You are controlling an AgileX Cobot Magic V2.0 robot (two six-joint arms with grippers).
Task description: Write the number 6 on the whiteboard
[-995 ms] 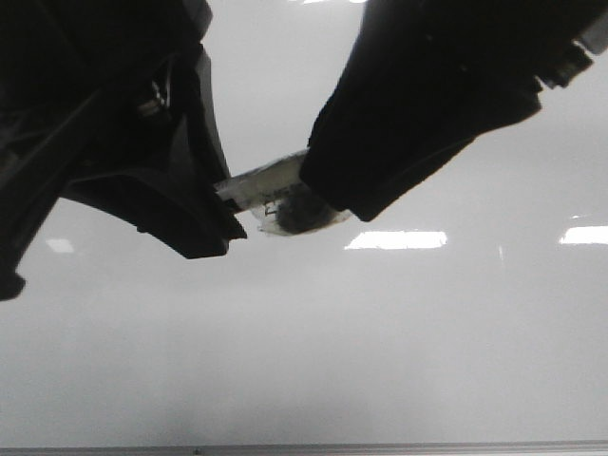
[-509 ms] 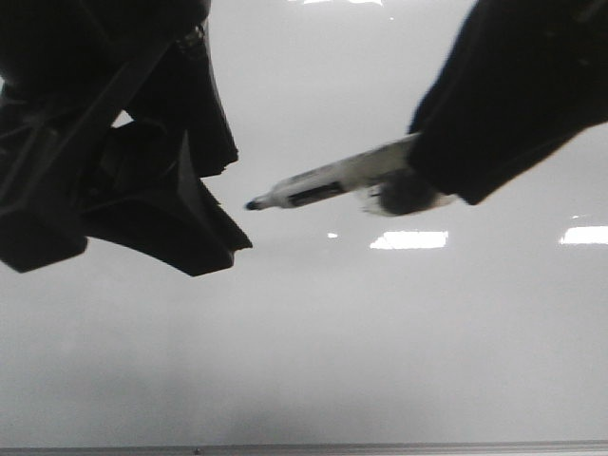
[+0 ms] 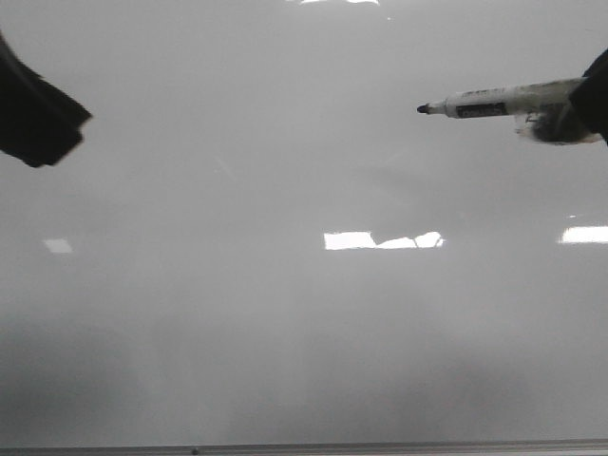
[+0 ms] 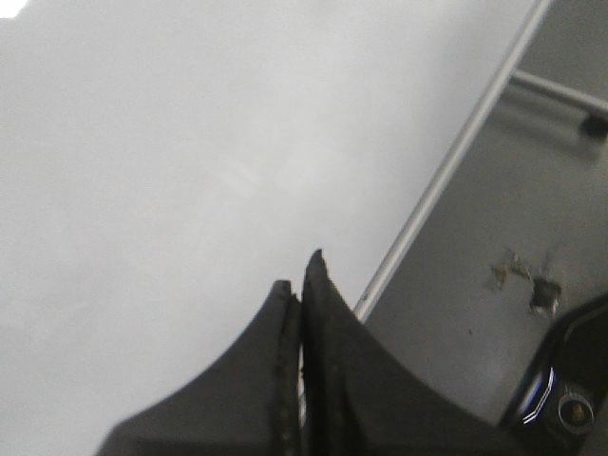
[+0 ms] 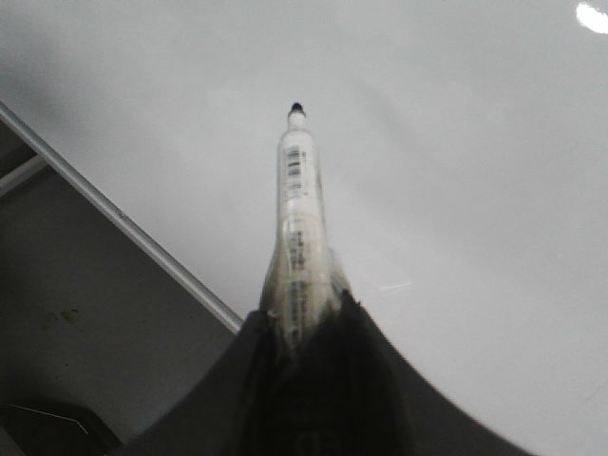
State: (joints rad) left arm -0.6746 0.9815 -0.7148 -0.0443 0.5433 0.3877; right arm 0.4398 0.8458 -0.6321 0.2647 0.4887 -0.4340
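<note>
My right pincer [image 5: 302, 328]: clamped on a white marker [image 5: 299, 204], the fingers pressed against both sides of its barrel; the rear part of the barrel is hidden between them.
Marker: uncapped, its black tip [image 3: 423, 109] points away from my right pincer toward the left side of the front view. In that view it lies almost level at the upper right, and I cannot tell if the tip touches the board.
My left pincer [image 4: 301, 275]: the two fingers are together, only a thin slit between them, and nothing is held. It is at the far left edge of the front view, well apart from the marker.
Whiteboard [image 3: 285, 332]: glossy grey-white, it fills the front view, with a thin frame edge along the bottom.
Number 6: I see no marker line on the board in any view.
Reflections [image 3: 380, 240]: bright white patches on the board.
</note>
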